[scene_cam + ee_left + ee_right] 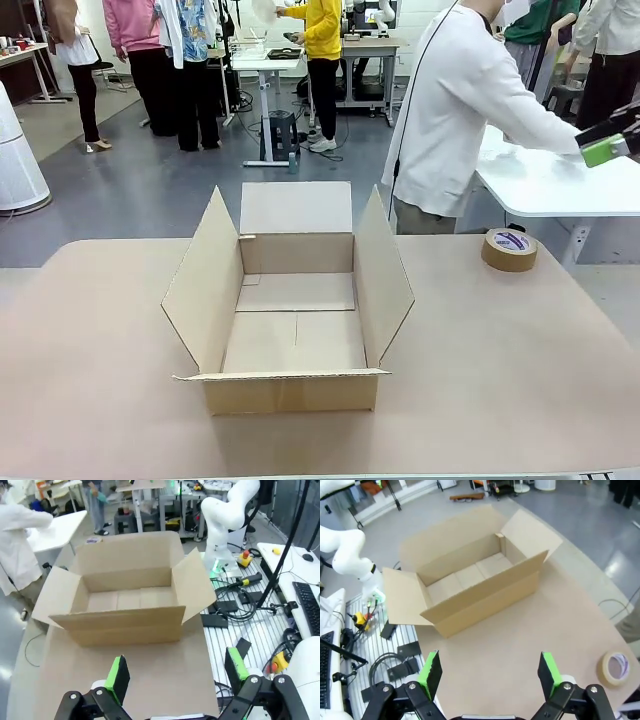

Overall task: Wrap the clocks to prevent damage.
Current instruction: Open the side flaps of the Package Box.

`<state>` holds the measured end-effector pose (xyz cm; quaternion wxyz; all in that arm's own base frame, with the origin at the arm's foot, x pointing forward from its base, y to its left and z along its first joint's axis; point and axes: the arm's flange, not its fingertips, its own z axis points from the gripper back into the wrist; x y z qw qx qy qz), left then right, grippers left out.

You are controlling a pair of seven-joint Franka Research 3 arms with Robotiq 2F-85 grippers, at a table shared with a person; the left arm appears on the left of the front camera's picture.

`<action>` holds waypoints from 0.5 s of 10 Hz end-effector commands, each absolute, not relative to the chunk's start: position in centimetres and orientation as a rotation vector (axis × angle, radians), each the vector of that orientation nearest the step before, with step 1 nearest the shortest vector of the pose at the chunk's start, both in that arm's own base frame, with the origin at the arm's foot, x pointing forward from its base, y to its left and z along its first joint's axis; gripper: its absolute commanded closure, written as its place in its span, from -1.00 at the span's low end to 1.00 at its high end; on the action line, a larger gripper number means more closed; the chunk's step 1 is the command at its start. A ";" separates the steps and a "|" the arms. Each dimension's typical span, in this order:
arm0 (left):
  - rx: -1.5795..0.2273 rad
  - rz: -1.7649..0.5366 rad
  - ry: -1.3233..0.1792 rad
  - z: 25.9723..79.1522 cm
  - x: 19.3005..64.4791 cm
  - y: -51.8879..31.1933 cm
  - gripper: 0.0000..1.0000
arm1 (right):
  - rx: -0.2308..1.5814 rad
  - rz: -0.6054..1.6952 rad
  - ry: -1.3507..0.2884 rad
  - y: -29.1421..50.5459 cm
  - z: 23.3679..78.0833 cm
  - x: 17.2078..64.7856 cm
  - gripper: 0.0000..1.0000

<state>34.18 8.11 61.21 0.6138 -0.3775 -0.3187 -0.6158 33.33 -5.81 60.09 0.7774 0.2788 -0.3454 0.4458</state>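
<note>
Sitting mid-counter (pixel 500 360), a cardboard box (pixel 205 280) has its flaps spread open. A roll of brown tape (pixel 509 250) lies flat near the counter's far right edge, well apart from the box. The left tool (pixel 177 669) and right tool (pixel 489 671) hover above the counter, fingers spread wide, gripping nothing. A person (pixel 450 110) in white leans over a white table (pixel 560 185) beyond.

- A pale beige tabletop (pixel 520 380) fills the foreground.
- Behind it spreads a smooth grey floor (pixel 150 195).
- A white table (pixel 560 190) stands at the right.
- Farther back is a white desk (pixel 264 100) with a dark stool (pixel 281 130) just beside it.
- Several people (pixel 180 70) stand at the back.
</note>
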 end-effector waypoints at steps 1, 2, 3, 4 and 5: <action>-0.744 -1.367 -0.710 61.9 34.1 8.2 -1.00 | 0.548 0.948 -0.731 -5.1 60.6 33.6 -1.00; -0.686 -1.324 -0.718 61.5 32.9 8.3 -1.00 | 0.517 0.957 -0.711 -4.8 60.3 33.6 -1.00; -0.658 -1.281 -0.724 61.3 32.0 8.1 -1.00 | 0.519 0.979 -0.710 -4.7 60.3 33.5 -1.00; -0.633 -1.252 -0.707 61.7 32.2 8.4 -1.00 | 0.511 1.007 -0.702 -4.3 60.4 33.4 -1.00; -0.585 -1.215 -0.721 62.6 32.8 8.7 -1.00 | 0.516 0.948 -0.701 -4.8 59.9 33.6 -1.00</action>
